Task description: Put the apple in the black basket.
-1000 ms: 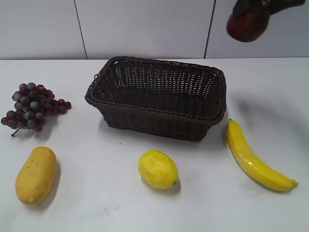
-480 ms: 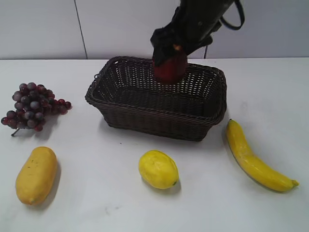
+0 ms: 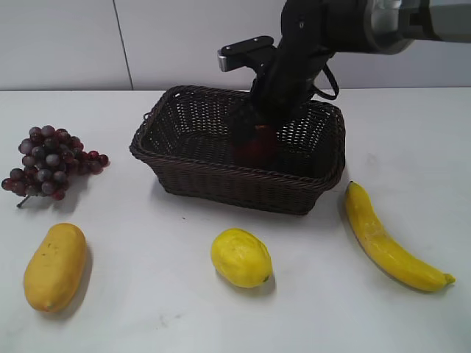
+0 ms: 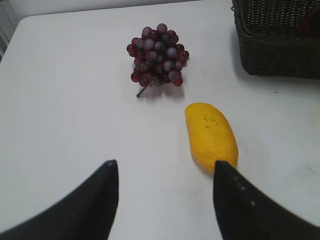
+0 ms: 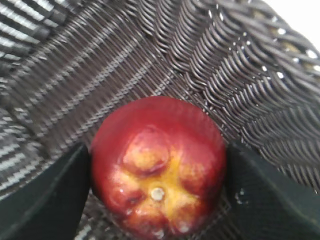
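The dark red apple (image 3: 255,145) is down inside the black basket (image 3: 184,176), seen through its open top. In the right wrist view the apple (image 5: 157,165) sits between the two black fingers of my right gripper (image 5: 157,180), which is shut on it, with the basket's woven floor and wall (image 5: 240,85) right behind. My right arm reaches down into the basket from the back (image 3: 257,129). My left gripper (image 4: 165,172) is open and empty above the white table, away from the basket, whose corner (image 4: 280,45) shows at its view's top right.
A bunch of purple grapes (image 3: 45,160) lies left of the basket. A yellow mango (image 3: 55,266), a lemon (image 3: 241,257) and a banana (image 3: 390,239) lie along the front of the white table (image 3: 147,309). A tiled wall stands behind.
My right gripper has carried the apple from high at the upper right, over the basket's rim, and down into the basket. The left arm has not moved.
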`<action>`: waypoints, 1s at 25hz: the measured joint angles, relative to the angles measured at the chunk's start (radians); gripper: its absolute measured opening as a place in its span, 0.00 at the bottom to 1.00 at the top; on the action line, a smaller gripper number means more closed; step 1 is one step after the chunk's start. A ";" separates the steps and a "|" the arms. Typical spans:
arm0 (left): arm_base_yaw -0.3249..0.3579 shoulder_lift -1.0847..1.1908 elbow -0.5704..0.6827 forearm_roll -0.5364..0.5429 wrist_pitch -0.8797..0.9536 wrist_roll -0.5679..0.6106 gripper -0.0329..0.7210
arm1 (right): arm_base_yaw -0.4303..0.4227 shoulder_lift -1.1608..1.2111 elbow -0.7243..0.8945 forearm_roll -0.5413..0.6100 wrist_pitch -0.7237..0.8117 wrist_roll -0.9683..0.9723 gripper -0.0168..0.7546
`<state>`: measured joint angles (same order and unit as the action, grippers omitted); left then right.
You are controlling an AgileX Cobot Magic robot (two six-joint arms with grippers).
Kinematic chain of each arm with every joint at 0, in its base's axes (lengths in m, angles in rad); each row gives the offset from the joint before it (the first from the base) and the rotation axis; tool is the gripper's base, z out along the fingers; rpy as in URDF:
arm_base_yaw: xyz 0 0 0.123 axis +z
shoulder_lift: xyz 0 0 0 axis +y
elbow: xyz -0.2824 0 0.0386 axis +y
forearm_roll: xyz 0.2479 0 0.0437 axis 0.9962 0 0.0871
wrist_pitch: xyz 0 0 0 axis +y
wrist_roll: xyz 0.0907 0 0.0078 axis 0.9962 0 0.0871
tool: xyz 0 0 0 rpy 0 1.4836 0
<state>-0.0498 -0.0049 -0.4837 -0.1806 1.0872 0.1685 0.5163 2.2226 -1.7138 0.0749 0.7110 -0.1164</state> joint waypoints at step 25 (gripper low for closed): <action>0.000 0.000 0.000 0.000 0.000 0.000 0.62 | -0.137 -0.425 -0.159 -0.165 0.442 0.116 0.86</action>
<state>-0.0498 -0.0049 -0.4837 -0.1806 1.0872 0.1685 0.3790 1.7980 -1.8724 -0.0904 1.1526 0.0000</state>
